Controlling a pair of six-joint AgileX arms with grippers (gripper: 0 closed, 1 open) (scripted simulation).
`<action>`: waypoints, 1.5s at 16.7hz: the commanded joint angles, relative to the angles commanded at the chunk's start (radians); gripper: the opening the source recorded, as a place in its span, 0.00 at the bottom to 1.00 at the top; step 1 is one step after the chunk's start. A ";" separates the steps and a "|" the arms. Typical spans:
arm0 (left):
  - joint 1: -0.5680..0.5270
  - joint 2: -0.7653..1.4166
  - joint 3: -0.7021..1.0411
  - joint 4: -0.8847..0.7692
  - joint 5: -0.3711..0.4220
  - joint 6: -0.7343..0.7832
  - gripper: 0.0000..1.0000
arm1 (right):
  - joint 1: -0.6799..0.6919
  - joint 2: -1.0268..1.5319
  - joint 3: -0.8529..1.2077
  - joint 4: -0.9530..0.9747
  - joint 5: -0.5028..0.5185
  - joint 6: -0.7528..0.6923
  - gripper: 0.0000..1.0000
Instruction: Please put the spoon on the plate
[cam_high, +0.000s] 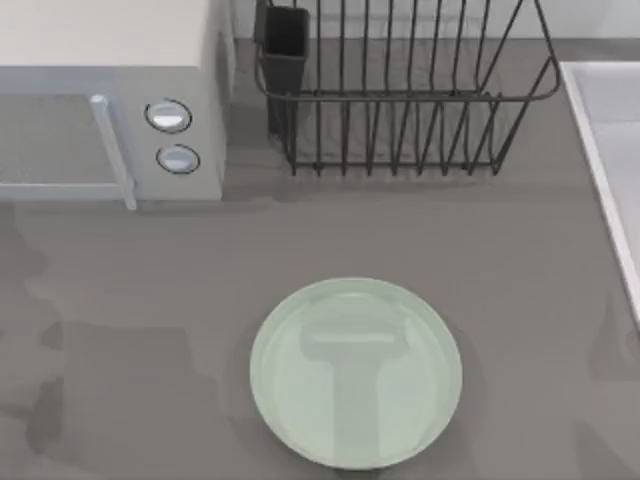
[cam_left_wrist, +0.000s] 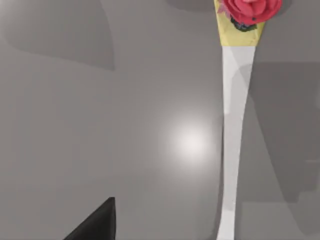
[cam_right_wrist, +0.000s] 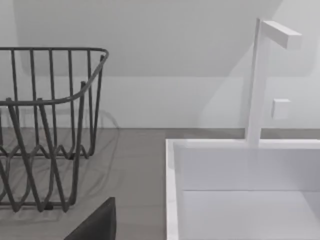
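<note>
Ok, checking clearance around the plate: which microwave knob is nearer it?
The lower knob, next to the microwave's front edge, is nearer the plate. The other knob sits behind it, farther back.

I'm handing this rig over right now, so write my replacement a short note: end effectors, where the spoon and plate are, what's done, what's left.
Left end effector: above the grey counter, its wrist camera looking down on the spoon; one dark fingertip shows, open or shut unclear.
Right end effector: facing the wire dish rack and the white sink; idle, one fingertip visible.
Spoon: flat on the counter, white handle with a red ornament at its end, not gripped.
Plate: front centre of the counter, nothing on it.
Done: nothing yet.
Left: grasp the spoon, carry it over, set it on the plate.
</note>
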 joint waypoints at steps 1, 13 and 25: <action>0.001 0.020 -0.022 0.043 0.000 0.001 1.00 | 0.000 0.000 0.000 0.000 0.000 0.000 1.00; 0.004 0.174 -0.188 0.364 0.000 0.007 1.00 | 0.000 0.000 0.000 0.000 0.000 0.000 1.00; 0.004 0.174 -0.188 0.364 0.000 0.007 0.10 | 0.000 0.000 0.000 0.000 0.000 0.000 1.00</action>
